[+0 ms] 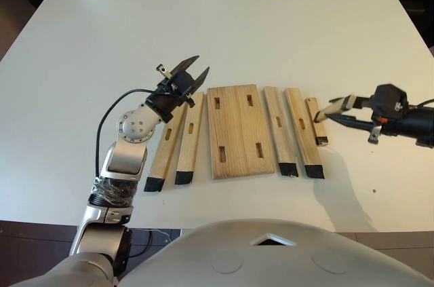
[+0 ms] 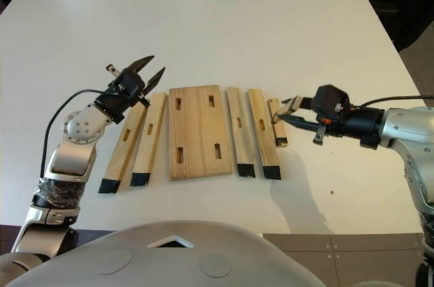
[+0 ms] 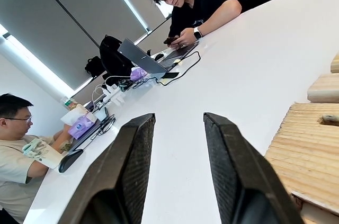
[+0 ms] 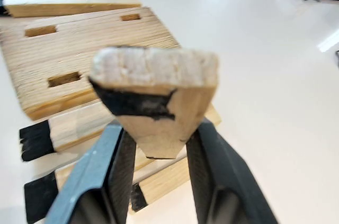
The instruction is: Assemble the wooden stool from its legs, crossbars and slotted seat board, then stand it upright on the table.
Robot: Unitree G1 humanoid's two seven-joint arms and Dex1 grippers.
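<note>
On the white table point(image 1: 237, 29) the board point(image 1: 235, 131) lies flat in the middle, its 4 slots facing up. Just left of it lie the left legs point(image 1: 190, 139), 2 side by side, black-tipped ends toward the near edge. Just right of the board lie the right legs point(image 1: 279, 131), also 2, set the same way. Beside them, farthest right, lies a short crossbar point(image 1: 317, 122).

Rising from the near-left corner, the left arm bends at the elbow and slants toward the far right. The left gripper point(image 1: 201, 64) hangs over the far ends of the left legs, fingers spread apart and holding nothing.

From the right edge, the right arm stretches roughly level toward the left. The right gripper point(image 1: 331, 110) sits near the far end of the crossbar on the table, and its fingers are clamped on a second crossbar point(image 4: 156, 83), a short piece with a black band. That piece's cut end points back toward the wrist.
</note>
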